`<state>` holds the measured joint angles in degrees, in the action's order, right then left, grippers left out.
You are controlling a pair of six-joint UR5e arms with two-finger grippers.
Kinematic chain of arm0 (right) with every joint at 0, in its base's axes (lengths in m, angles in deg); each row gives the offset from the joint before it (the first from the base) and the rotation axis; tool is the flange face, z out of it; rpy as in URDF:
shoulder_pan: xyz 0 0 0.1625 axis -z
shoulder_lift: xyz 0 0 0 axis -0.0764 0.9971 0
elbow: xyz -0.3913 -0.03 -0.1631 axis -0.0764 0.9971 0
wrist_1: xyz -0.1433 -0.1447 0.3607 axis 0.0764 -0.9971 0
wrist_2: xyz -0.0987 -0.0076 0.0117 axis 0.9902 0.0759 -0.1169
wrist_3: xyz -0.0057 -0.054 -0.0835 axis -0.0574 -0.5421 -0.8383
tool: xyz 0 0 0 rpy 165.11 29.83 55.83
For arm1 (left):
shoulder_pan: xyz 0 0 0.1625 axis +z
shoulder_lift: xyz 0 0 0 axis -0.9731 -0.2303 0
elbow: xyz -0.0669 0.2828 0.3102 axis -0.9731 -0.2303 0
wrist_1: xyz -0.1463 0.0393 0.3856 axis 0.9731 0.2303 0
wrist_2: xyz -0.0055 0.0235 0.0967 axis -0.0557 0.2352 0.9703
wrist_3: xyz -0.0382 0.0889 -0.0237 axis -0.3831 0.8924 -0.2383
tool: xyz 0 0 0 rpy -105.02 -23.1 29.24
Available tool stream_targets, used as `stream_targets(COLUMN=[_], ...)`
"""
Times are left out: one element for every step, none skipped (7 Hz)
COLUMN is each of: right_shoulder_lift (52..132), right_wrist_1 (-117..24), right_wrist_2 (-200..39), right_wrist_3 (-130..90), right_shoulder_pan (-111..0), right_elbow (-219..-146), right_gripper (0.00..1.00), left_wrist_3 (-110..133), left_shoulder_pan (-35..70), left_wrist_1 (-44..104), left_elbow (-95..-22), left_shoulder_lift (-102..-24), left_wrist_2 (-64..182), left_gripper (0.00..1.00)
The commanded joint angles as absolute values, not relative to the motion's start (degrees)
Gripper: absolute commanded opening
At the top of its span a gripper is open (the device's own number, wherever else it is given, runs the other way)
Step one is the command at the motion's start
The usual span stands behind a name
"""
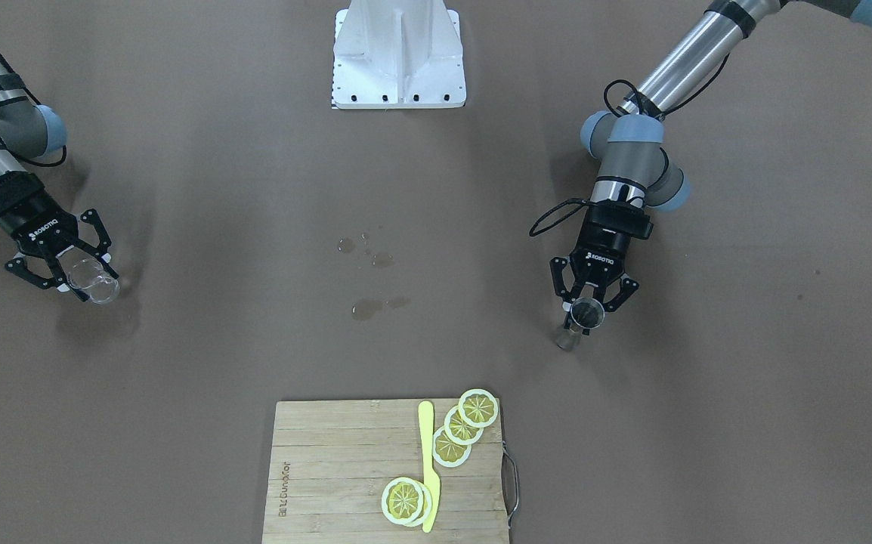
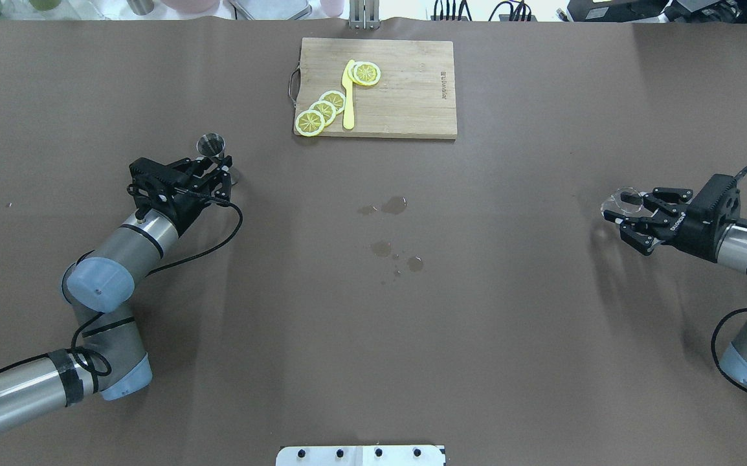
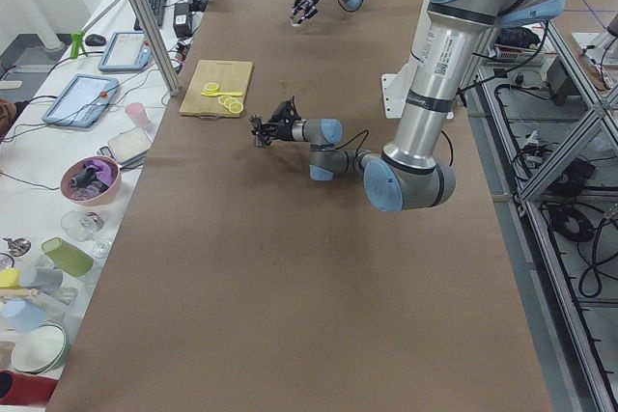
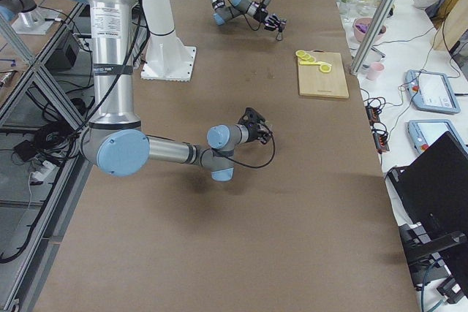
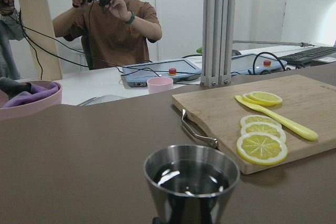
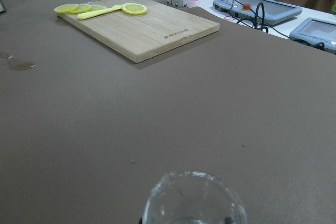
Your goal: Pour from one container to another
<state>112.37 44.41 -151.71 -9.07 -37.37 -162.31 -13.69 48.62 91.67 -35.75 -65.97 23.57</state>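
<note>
Both arms spread wide, hanging low. Left claw (image 1: 585, 306) clamps a metal cup (image 1: 573, 335), right claw (image 1: 82, 273) grips a glass (image 1: 102, 288).

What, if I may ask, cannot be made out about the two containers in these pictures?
- Shiny steel measuring cup: left wrist view, its lower half is cut off by the bottom edge.
- Clear glass cup: right wrist view, only its top shows; the bottom edge hides any contents.
- Left pincer and right pincer: too small in both side views to judge their grip.
</note>
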Motion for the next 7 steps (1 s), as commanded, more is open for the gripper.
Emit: stream_targets(right_shoulder_lift=[112.4, 112.3, 112.3, 112.3, 112.3, 112.4, 112.4], right_wrist_1=[44.4, 44.4, 44.4, 44.5, 44.4, 44.5, 44.4], right_wrist_2=[-151.7, -151.7, -151.7, -151.7, -151.7, -151.7, -151.7], right_wrist_3=[-9.2, -9.3, -9.3, -9.4, -9.4, -9.5, -9.5], right_shoulder_pan=[-37.4, -37.4, -37.4, -37.4, -37.4, -37.4, -37.4], right_elbow=[-162.3, -162.3, -162.4, -162.4, -162.4, -162.4, -162.4], right_gripper=[0.13, 0.18, 0.21, 0.21, 0.21, 0.21, 0.21], left_wrist_3=[-13.7, -13.7, -13.7, -13.7, -13.7, -13.7, -13.7], left_shoulder_pan=[48.7, 48.7, 48.7, 48.7, 48.7, 48.7, 48.7], left_wrist_1=[91.7, 91.7, 91.7, 91.7, 91.7, 91.8, 91.8], left_elbow=[-35.7, -35.7, -35.7, -35.7, -35.8, -35.8, -35.8], left_shoulder_lift=[-66.0, -66.0, -66.0, -66.0, -66.0, -66.1, -66.1], left_wrist_2=[23.6, 23.6, 23.6, 23.7, 23.7, 23.6, 23.6], left_gripper=[0.26, 0.28, 0.31, 0.33, 0.36, 0.38, 0.39])
